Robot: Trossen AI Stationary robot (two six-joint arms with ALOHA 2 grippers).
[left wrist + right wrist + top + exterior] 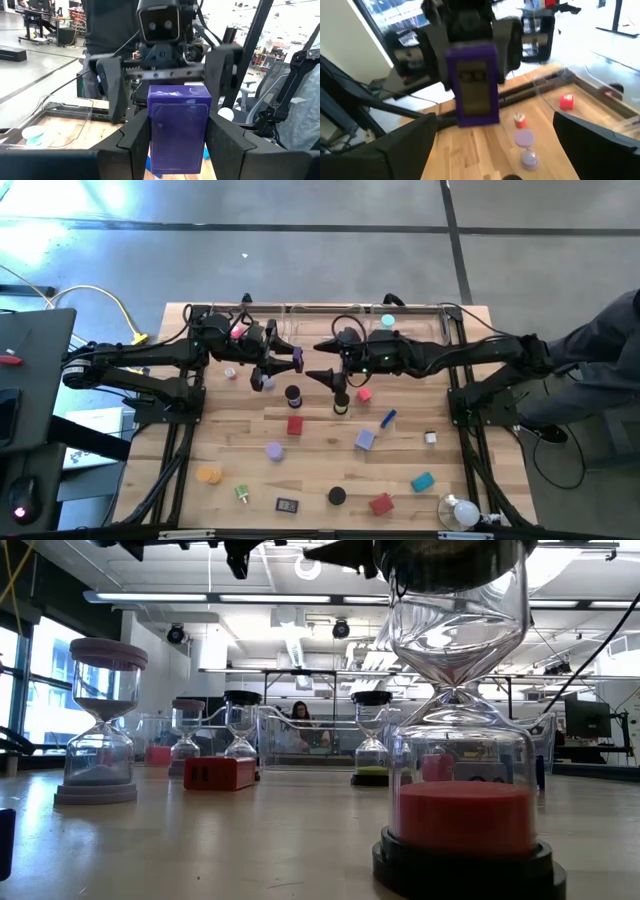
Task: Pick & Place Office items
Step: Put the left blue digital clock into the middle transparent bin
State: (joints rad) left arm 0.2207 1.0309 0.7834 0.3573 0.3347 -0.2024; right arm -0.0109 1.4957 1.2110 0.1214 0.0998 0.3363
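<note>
Left gripper (290,360): raised above the table's far-middle zone; fingers (131,142) clamped on the sides of the purple block (178,129).
Purple block: held off the table between the two arms, facing the right gripper; in the high view it shows at the left gripper's tip.
Right gripper (322,376): raised just beside the block, facing the left gripper; jaws spread wide, nothing between them.
Right gripper fingers (400,145): stand either side of the block in the right wrist view, without touching it.
Office items on the table: red block (295,425), lavender block (365,440), blue stick (387,418), teal piece (422,481), orange cap (208,475), black cap (337,496), scattered and well apart.
Hourglass timers (460,710): stand upright on the table in the low view.
Clear tray (60,120): at the table's far edge.
White bulb (460,512): near corner, right side.
</note>
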